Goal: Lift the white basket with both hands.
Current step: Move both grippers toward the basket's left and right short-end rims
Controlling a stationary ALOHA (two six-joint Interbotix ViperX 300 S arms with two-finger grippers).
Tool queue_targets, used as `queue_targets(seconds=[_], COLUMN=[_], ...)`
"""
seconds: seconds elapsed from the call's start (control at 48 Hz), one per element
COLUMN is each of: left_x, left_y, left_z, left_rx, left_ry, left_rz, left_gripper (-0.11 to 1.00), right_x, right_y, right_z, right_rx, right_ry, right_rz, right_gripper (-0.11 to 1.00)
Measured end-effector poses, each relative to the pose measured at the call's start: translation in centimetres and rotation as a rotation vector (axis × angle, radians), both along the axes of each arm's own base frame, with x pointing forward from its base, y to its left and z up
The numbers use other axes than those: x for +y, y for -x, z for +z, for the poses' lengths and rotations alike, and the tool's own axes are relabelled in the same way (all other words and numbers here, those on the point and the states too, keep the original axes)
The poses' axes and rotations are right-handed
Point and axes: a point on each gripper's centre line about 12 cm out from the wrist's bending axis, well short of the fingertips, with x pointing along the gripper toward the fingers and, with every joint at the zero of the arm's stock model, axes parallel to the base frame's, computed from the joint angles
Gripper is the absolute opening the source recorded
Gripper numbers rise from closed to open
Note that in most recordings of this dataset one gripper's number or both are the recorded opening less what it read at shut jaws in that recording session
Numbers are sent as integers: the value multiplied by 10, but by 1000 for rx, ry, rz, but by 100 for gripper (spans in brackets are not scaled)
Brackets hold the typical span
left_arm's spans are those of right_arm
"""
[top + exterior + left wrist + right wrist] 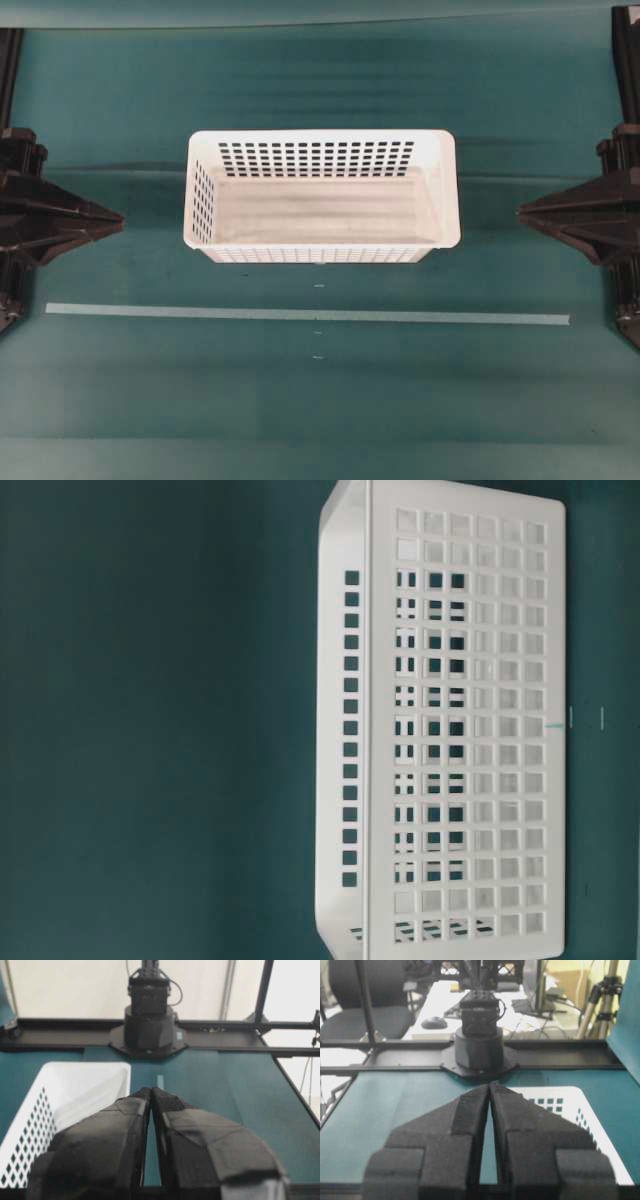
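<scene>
Fingers slightly parted and holding nothing, the left gripper [118, 217] and the right gripper [522, 211] wait at opposite edges of the teal bench [320, 400], each well apart from the load between them. Seen from overhead, the large rectangular white plastic basket with slotted walls and a rolled rim [322, 196] sits flat near the middle of the bench, its long axis running from 9 o'clock to 3 o'clock, so each short end faces one arm. From the left gripper the basket lies toward 3 o'clock; from the right, toward 9 o'clock. Neither arm looks clearly nearer. A pale strip of tape [300, 315] crosses the bench on the basket's 6 o'clock side. In the left wrist view the slightly parted fingers [131, 1110] point past the basket's near corner [75, 1090], and the right wrist view shows much the same [470, 1105]. The lift has not begun; both sets of fingers would likely need to part wider before taking the end rims.
</scene>
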Motion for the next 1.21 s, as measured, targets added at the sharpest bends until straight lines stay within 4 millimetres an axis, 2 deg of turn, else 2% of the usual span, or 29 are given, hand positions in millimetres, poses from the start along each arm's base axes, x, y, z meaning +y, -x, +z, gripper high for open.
queue_targets(seconds=[0.042,0.146,0.229,0.375,0.5,0.667,0.834,0.938,1.063,1.209], left_x=[0,2,3,4,6,27,48,57,75,83], left_y=[-1,-8,-11,-14,-20,-29,-38,-42,-37,-32], left_z=[-1,-3,4,22,37,48,61,55,39,21], left_rx=[26,102,133,142,171,243,290,361,449,592], left_ry=[35,131,175,225,391,619,779,872,1036,1093], left_rz=[-2,5,9,15,31,152,270,351,509,641], left_gripper=[13,0,-4,-5,-5,-5,-5,-5,-5,-5], right_x=[-1,-4,-9,-21,-36,-54,-68,-75,-85,-100], right_y=[0,-3,-5,-9,-13,-21,-39,-53,-67,-81], right_z=[1,8,11,17,28,31,32,25,7,-6], right_rx=[0,21,74,212,299,450,581,736,918,993], right_ry=[-11,-82,-152,-393,-629,-793,-898,-973,-1037,-1071], right_rz=[-2,-19,-41,-101,-179,-288,-363,-413,-494,-603], right_gripper=[12,-1,-3,-3,-3,-3,-3,-3,-3,-3])
